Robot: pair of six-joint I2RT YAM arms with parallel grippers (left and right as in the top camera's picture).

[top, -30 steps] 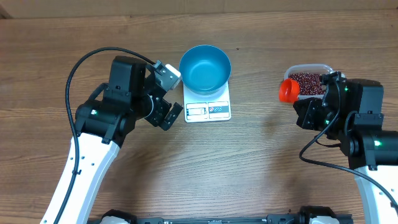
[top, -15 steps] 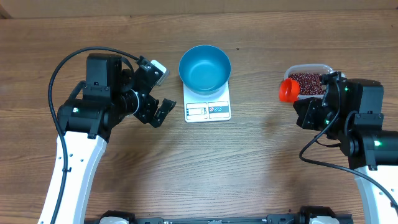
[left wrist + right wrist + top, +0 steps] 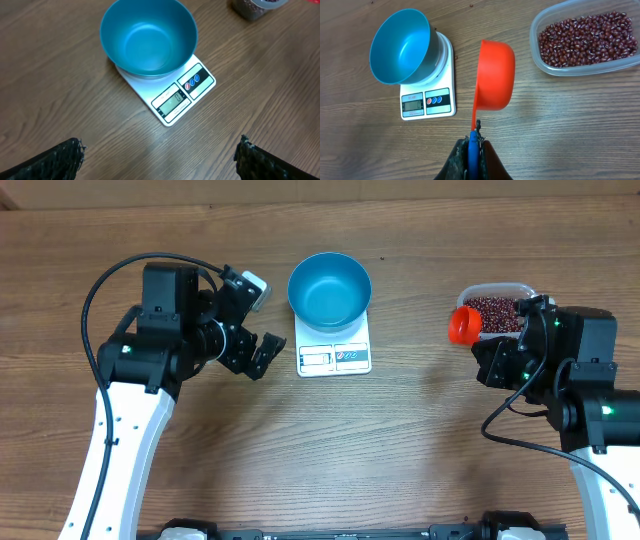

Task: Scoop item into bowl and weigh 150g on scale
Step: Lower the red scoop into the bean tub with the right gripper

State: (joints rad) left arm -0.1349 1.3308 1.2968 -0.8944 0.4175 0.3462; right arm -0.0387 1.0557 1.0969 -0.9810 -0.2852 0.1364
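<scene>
— Where are the beans [image 3: 590, 37]?
— Small, dark red-brown, heaped in the clear tub [image 3: 570, 70] toward the bench's [image 3: 545, 130] far right corner. The blue bowl [image 3: 148, 37] sits on the scale [image 3: 172, 97].
— Grippers?
— The left gripper [image 3: 160, 157] is spread wide; the right gripper [image 3: 472, 147] clamps the orange scoop [image 3: 495, 75].

The right gripper [image 3: 472, 146] stands at the bottom centre, its jaws closed on the thin handle of an orange scoop [image 3: 495, 75]. The scoop cup shows its outer wall and hangs above the wooden table [image 3: 545, 130], apart from everything else. To its left, the blue bowl [image 3: 400, 47] sits on the white scale [image 3: 444, 75], whose display [image 3: 412, 105] and buttons [image 3: 435, 100] face the camera. At upper right, a clear tub [image 3: 540, 55] contains red-brown beans [image 3: 587, 39].
</scene>
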